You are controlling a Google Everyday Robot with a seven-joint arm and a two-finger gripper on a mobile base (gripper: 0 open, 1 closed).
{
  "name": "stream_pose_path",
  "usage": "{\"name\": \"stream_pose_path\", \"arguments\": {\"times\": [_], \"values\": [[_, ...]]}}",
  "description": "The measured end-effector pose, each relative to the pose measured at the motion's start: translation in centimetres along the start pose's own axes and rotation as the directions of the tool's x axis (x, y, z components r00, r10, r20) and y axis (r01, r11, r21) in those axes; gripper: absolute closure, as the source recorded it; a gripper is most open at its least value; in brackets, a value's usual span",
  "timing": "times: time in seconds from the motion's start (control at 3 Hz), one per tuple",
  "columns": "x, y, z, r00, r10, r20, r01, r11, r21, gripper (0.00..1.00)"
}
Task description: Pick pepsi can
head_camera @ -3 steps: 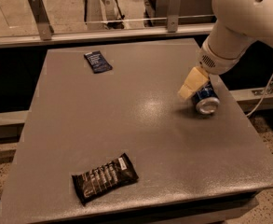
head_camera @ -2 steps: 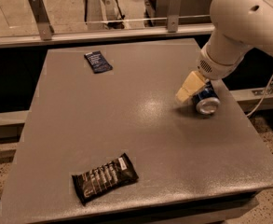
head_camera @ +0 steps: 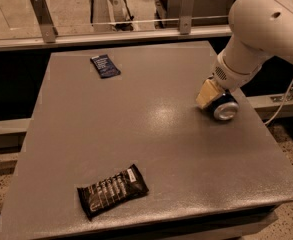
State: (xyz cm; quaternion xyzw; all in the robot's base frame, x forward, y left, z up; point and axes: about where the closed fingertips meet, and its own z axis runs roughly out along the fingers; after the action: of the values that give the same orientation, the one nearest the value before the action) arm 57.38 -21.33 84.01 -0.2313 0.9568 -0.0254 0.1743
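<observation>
The pepsi can (head_camera: pixel 226 110) lies on its side near the right edge of the grey table (head_camera: pixel 151 149), its silver end facing the camera; only a little blue shows. My gripper (head_camera: pixel 213 99) hangs from the white arm (head_camera: pixel 266 29) that reaches in from the upper right. It is right at the can, low over the table, with its tan tip against the can's left side. The gripper and the wrist hide the can's far part.
A flat dark blue packet (head_camera: pixel 105 65) lies at the back left of the table. A black snack bar wrapper (head_camera: pixel 112 191) lies near the front edge. A railing with metal posts (head_camera: pixel 42 16) runs behind the table. A white cable (head_camera: pixel 286 101) hangs at the right.
The arm has come down and a little left, bringing the gripper closer onto the can. The can has shifted slightly to the right; the packet and the wrapper have not moved.
</observation>
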Motion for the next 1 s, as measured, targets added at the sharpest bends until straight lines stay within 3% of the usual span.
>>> {"name": "stream_pose_path", "arguments": {"times": [0.33, 0.67, 1.0], "values": [[-1.2, 0.8, 0.4, 0.998, -0.031, 0.046, 0.034, 0.9971, -0.069, 0.63], [-3.2, 2.1, 0.7, 0.986, -0.107, 0.125, 0.127, 0.9781, -0.165, 0.85], [-7.0, 4.4, 0.6, 0.945, -0.149, 0.290, 0.244, 0.9139, -0.325, 1.00]]}}
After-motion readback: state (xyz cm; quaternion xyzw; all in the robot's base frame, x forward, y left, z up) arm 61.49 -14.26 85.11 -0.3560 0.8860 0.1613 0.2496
